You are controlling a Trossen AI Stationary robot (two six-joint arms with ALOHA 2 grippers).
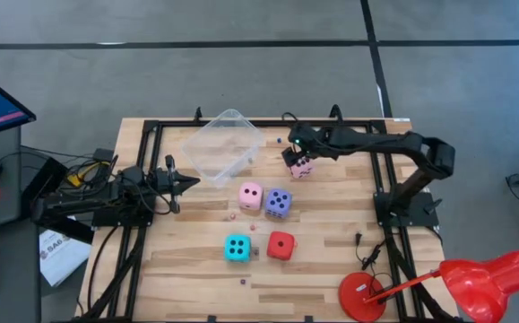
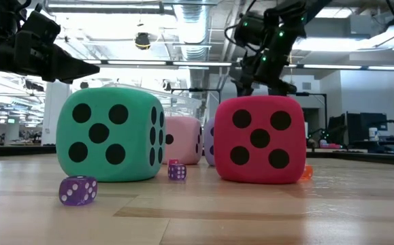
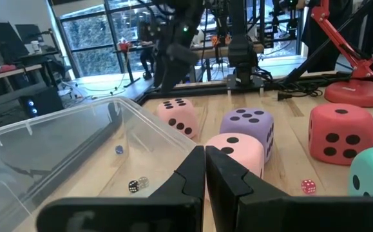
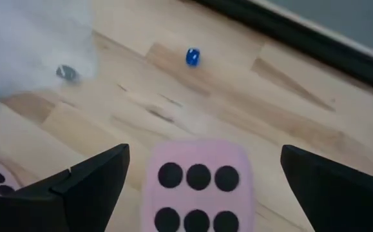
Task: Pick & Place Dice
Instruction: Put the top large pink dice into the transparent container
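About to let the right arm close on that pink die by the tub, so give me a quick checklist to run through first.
1. Right tool open: ok, its fingers stand wide.
2. Pink die between those fingers: ok in the right wrist view, roughly centred, six face toward the camera.
3. Fingers low enough on the die: cannot tell.
4. Neighbours clear: ok, the second pink die and violet die sit apart from it in the high view.
5. Clear tub free to receive: ok, only tiny dice show inside.
6. Left tool out of the way: ok, shut, beside the tub's left side.
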